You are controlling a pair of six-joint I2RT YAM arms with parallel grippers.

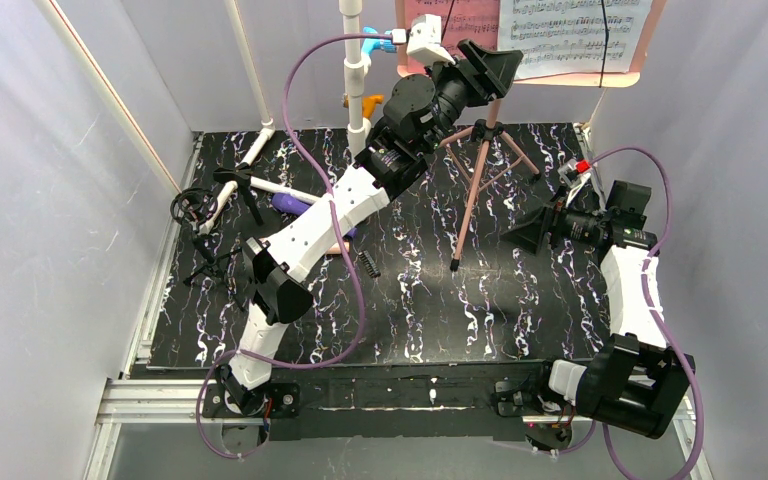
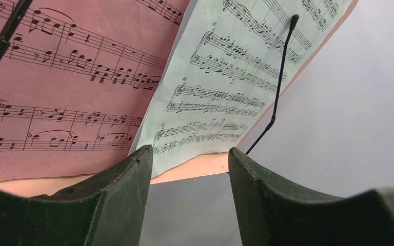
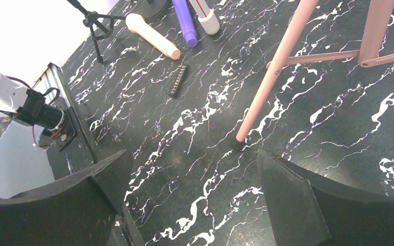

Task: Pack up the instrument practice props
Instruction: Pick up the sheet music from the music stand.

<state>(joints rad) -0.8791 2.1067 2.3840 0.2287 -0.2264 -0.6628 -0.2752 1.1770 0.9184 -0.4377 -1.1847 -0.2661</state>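
Right jaws, spread wide with nothing between them, hang low over the black, white-veined bench (image 3: 184, 179), just short of one dark-tipped foot (image 3: 241, 136) of the pink tripod music stand (image 1: 480, 170). The stand is upright toward the far right of the bench. Left jaws, held high on the outstretched left arm (image 1: 310, 230), are also parted and pinch nothing. They sit just below the lower lip of the stand's desk. On the desk a pink sheet-music page (image 2: 56, 77) and a white sheet-music page (image 2: 220, 77) lie side by side, with a thin black wire holder (image 2: 282, 77) across the white one. Toward the bench's left side a purple recorder-like tube (image 3: 184, 23) and a beige-pink recorder-like tube (image 3: 151, 36) lie close together, and a small black comb-like clip (image 3: 178, 81) sits near them, toward the near edge. At the far edge rises a white pipe frame with blue and orange fittings (image 1: 355, 70).
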